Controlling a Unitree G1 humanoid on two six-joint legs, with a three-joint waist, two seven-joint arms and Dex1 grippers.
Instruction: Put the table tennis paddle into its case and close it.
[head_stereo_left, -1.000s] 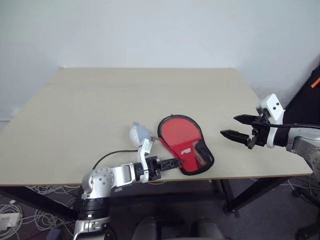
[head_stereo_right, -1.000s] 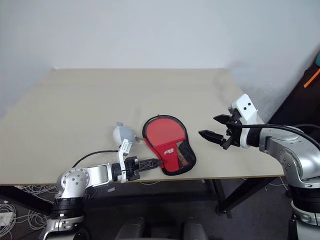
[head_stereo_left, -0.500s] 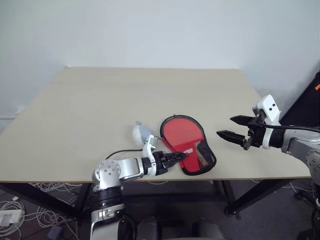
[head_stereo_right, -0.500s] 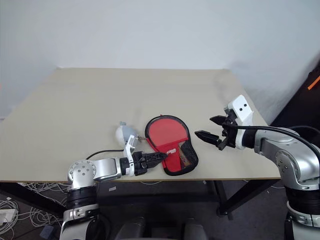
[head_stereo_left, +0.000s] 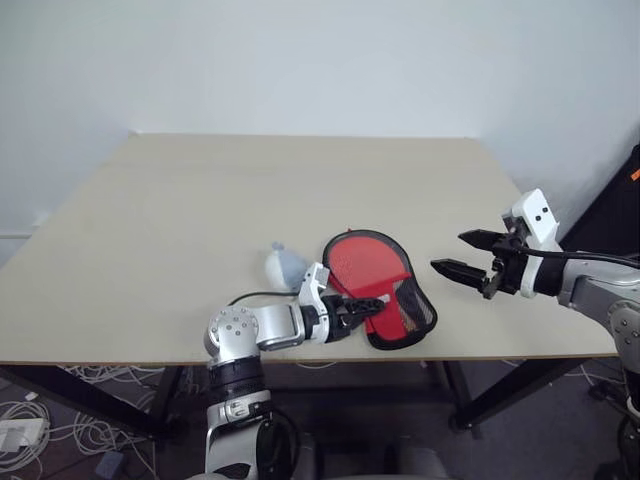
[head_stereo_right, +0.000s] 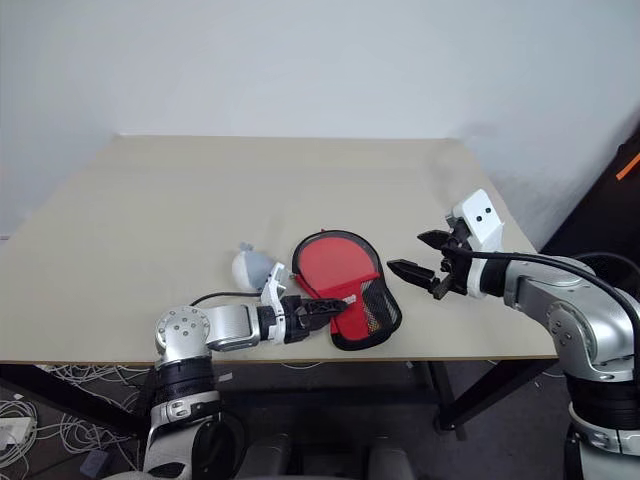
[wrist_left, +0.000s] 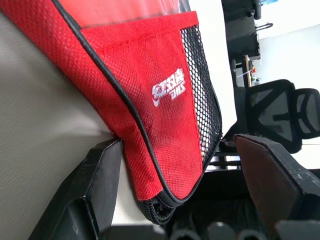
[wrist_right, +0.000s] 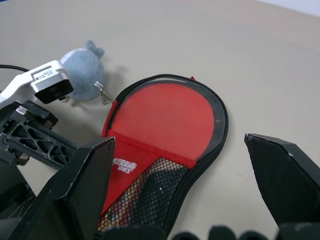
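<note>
The red case (head_stereo_left: 365, 268) with black edging lies flat near the table's front edge, its mesh pocket (wrist_right: 150, 192) and white logo at the narrow end. The table tennis paddle cannot be told apart from the case's round red face. My left gripper (head_stereo_left: 352, 308) is open, low over the table, and its fingers (wrist_left: 100, 170) straddle the case's (wrist_left: 145, 90) narrow end without closing on it. To the right of the case my right gripper (head_stereo_left: 462, 254) hovers above the table, open and empty, pointing toward the case (wrist_right: 165, 115).
A small grey-blue plush toy (head_stereo_left: 283, 265) with a metal clip sits just left of the case. A black cable (head_stereo_left: 255, 297) runs along my left forearm. The table (head_stereo_left: 250, 190) ends just in front of the case. An office chair (wrist_left: 280, 110) stands beyond the edge.
My left gripper has moved right and a little forward onto the case's narrow end, with the wrist rolled. The right gripper has stayed put. The head camera shifted slightly.
</note>
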